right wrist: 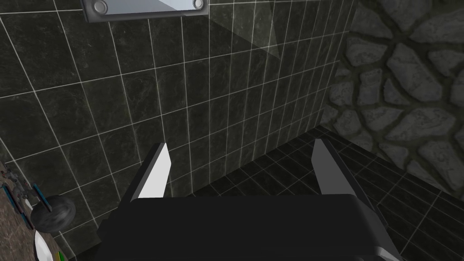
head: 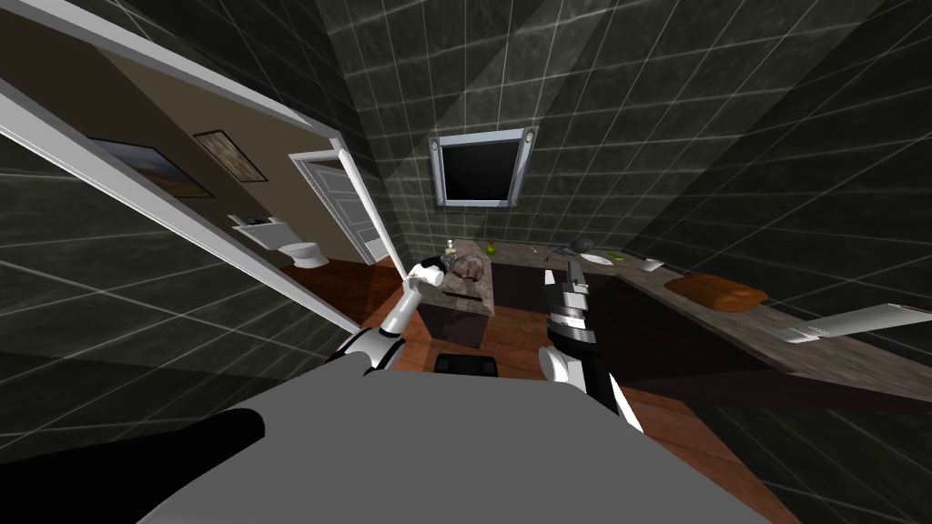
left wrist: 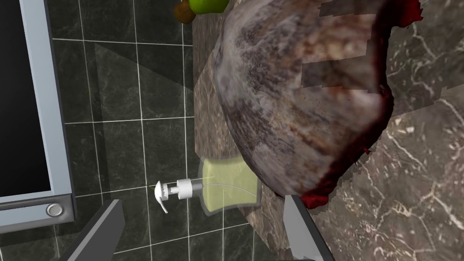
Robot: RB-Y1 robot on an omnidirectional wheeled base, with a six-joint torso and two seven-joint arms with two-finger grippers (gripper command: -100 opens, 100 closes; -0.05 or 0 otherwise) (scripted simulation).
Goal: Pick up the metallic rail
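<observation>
At the far right end of the desk [head: 846, 359], the rail [head: 856, 322] lies flat as a long, light grey bar. It runs out past the edge of your head view and is well apart from both of your arms. Just beside it, nearer the wall, sits an orange-brown, loaf-shaped lump [head: 716, 291]. Beyond that come a small white item [head: 651, 266], a white plate [head: 596, 258] and a dark round object [head: 582, 243], strung along the desk toward the dark tiled back wall, where a grey-framed black panel [head: 481, 168] hangs.

Your right pincer [right wrist: 240, 172] is raised between the two stretches of desk. Its fingers are spread wide with nothing between them, and it points at the tiled wall.

Your left pincer [left wrist: 201, 231] reaches over the left stretch of the desk, its blades likewise parted and gripping nothing. Just ahead of it is a large, mottled brown-grey rounded lump with a dark red rim [left wrist: 299, 90]. A pale yellow-green soap dispenser with a white pump [left wrist: 222, 188] stands next to the lump at the desk's wall edge. A green fruit [left wrist: 206, 3] rests farther along, touching a small brown one.
</observation>
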